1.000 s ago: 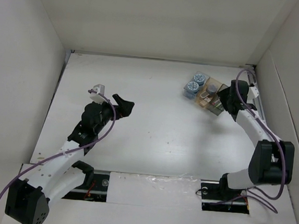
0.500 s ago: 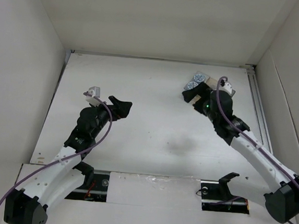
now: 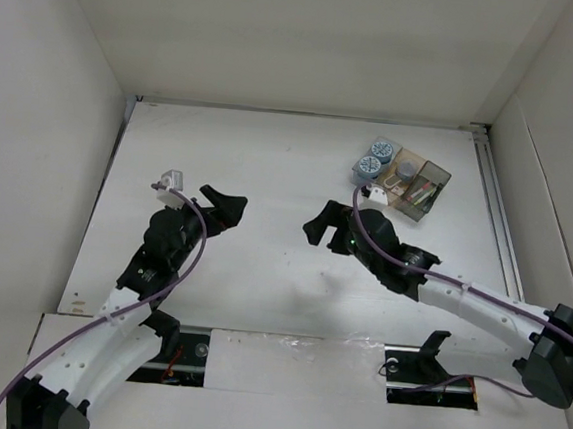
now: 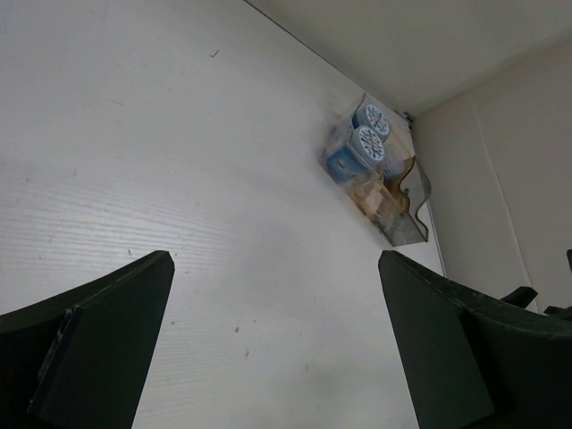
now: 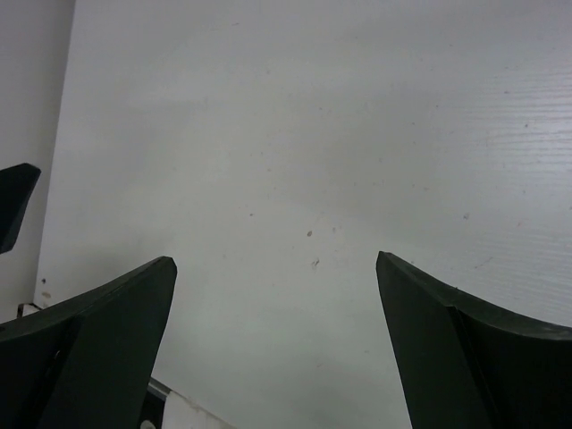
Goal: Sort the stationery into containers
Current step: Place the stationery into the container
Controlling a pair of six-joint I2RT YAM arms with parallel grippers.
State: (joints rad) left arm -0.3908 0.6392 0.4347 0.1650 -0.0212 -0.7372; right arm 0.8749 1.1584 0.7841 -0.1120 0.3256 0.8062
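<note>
The right gripper (image 3: 318, 220) has swung from the far-right pale-blue, tan and smoky compartment tray (image 3: 439, 173) to mid-table, jaws wide and empty, like the left gripper (image 3: 228, 212). Round blue-grey patterned discs (image 3: 369, 166) sit inside the tray, and sorting seems finished.

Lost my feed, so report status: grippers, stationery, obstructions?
Left gripper open, empty. Right gripper open, empty, mid-table. Stationery in containers, far right. No obstruction seen.

blue discs (image 3: 368, 165) in far-right tray (image 3: 437, 171)

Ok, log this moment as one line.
left gripper: open, empty | right gripper: open, empty, above table | tray: far right, two discs inside
</note>
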